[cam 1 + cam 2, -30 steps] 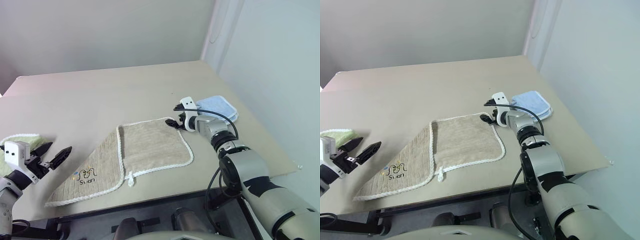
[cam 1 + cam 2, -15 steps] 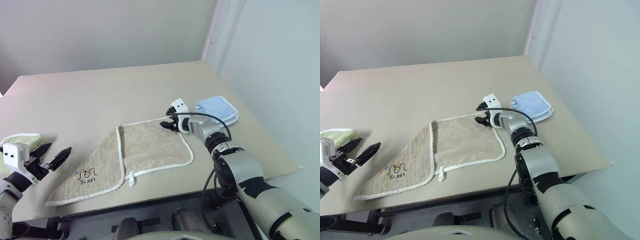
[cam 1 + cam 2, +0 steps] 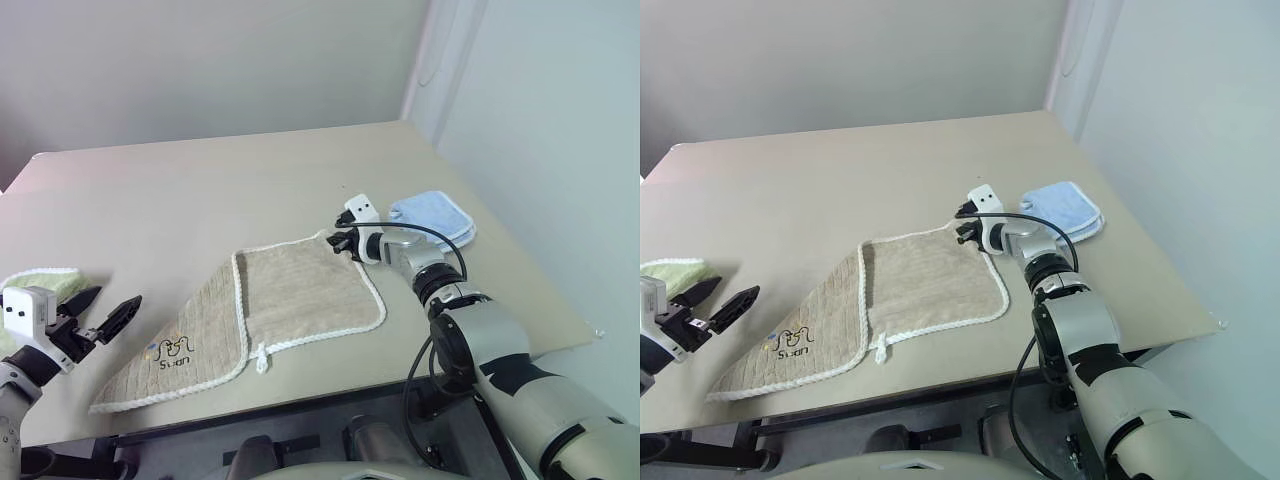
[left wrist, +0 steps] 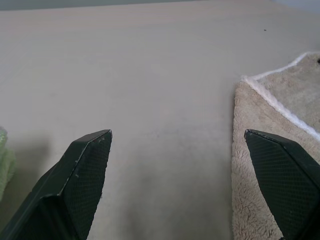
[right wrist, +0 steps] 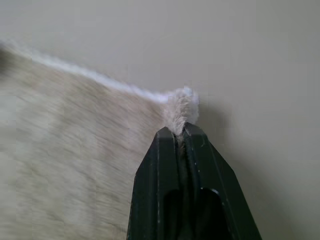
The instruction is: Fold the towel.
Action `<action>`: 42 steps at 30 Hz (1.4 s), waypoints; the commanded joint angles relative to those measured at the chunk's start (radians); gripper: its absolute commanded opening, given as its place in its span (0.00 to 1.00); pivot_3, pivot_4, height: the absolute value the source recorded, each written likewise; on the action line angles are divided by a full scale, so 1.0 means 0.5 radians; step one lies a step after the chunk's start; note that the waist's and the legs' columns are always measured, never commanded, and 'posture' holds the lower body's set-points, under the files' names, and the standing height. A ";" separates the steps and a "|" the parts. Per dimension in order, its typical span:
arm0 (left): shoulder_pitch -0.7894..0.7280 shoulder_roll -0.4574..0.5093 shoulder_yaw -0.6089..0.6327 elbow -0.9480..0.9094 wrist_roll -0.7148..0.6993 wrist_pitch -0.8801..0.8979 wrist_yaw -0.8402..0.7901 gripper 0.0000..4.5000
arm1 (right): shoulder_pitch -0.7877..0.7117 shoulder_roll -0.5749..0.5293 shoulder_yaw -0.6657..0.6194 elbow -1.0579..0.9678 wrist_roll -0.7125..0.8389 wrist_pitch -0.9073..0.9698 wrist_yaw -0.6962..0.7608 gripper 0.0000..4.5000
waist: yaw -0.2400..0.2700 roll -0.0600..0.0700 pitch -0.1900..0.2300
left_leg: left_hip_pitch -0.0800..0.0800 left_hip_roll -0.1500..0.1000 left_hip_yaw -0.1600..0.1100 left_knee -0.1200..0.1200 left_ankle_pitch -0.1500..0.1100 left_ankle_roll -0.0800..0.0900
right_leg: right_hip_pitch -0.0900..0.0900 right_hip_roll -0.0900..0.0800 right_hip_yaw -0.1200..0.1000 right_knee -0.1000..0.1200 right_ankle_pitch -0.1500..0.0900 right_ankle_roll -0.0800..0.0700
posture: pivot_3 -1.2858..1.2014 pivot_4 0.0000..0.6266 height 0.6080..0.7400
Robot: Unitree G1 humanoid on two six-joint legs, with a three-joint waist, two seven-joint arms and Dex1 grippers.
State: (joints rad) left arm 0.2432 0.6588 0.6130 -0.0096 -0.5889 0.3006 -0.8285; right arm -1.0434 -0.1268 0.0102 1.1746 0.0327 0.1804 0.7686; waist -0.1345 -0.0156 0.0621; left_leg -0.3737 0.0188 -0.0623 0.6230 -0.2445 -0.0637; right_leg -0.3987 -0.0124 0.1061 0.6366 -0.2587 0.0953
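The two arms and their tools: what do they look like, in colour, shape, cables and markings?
The right arm has rounded silver-grey shells with black joints and a thin black cable looping along its forearm. The right tool has two black fingers under a small white block with dark dots. The left tool has two black, pointed, wedge-shaped fingers with a fine grid texture, beside a white box.

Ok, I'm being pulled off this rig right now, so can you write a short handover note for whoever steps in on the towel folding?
Right gripper: shut on the far right corner of the beige-tan terry towel with white corded edging.
Left gripper: open, holding nothing, above the table near the towel's left edge.
Towel: on the tan table, already partly folded, a flap lying over its left part, logo end exposed at the near left.
Nearby: light blue folded cloth right of the right gripper; light green folded cloth at the left.
Left: carry the pinched corner across and finish the fold.
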 commanded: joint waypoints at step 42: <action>0.190 -0.067 -0.892 -1.146 0.235 0.237 0.219 1.00 | -0.133 -0.267 -0.109 -0.827 0.295 0.307 0.010 0.01 | 0.011 0.006 0.003 | 0.000 0.000 0.003 -0.002 0.000 0.000 | -0.001 0.000 0.003 -0.002 -0.001 0.000 | 0.52 0.00 1.00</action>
State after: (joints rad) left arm 0.3432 0.6184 0.1806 -0.5487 -0.4820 0.4104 -0.7243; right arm -1.0841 -0.2630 -0.0380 0.7707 0.1707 0.3555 0.7737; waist -0.1291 -0.0127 0.0638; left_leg -0.3738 0.0189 -0.0612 0.6218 -0.2445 -0.0635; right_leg -0.3994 -0.0122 0.1074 0.6354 -0.2591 0.0953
